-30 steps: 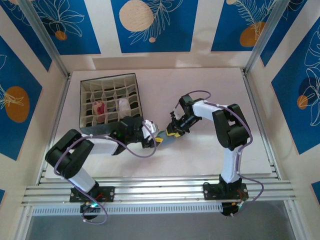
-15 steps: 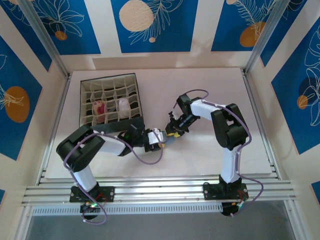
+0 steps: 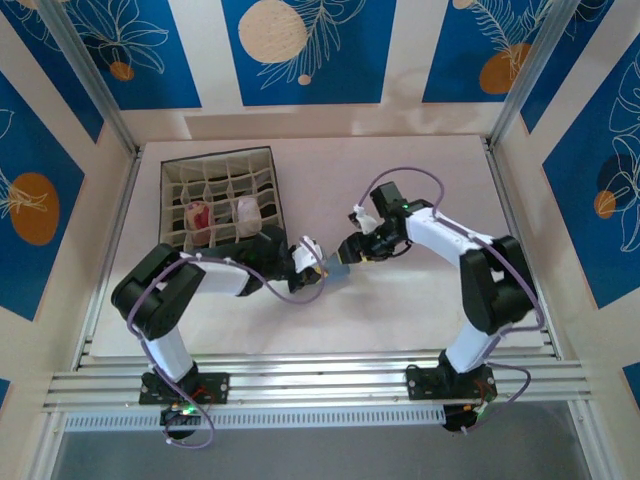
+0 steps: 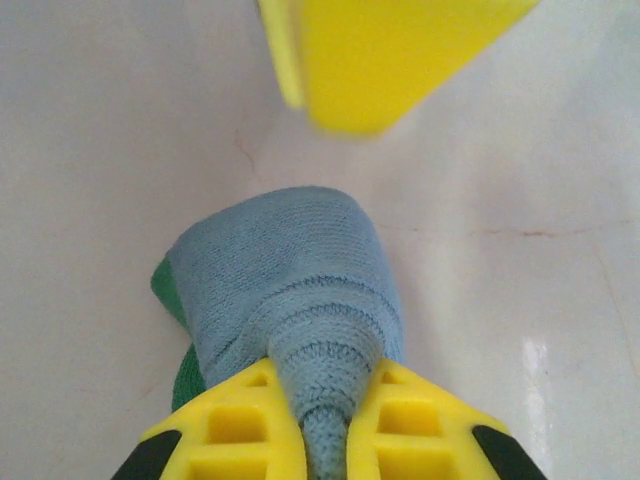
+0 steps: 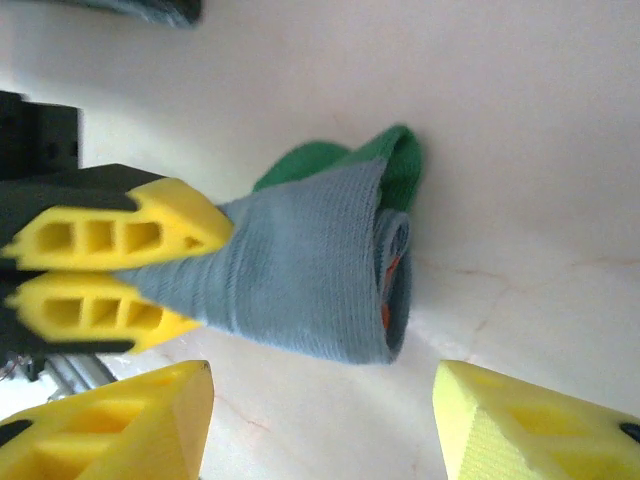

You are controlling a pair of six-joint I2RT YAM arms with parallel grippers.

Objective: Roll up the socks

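The grey-blue sock (image 3: 337, 268) lies mid-table, rolled into a bundle. My left gripper (image 3: 318, 262) is shut on its narrow end. In the left wrist view the sock (image 4: 285, 280) bulges out from the pinching yellow fingers (image 4: 250, 420), with green toe fabric (image 4: 168, 290) on its left. My right gripper (image 3: 352, 250) hangs just past the sock and is open. In the right wrist view the roll (image 5: 300, 270) shows its green toe (image 5: 392, 160) and orange cuff (image 5: 388, 290) inside, above my open right gripper (image 5: 322, 385). The peach sock (image 3: 199, 215) and the white sock (image 3: 247, 210) sit in organizer cells.
A dark fabric organizer (image 3: 220, 170) with many square cells stands at the back left, close behind my left arm. Bare white tabletop (image 3: 430, 180) stretches right and behind the sock. Metal frame posts and rails border the table.
My right arm has swung its elbow out to the right, its gripper staying beside the sock. My left gripper has moved slightly lower with the sock in it.
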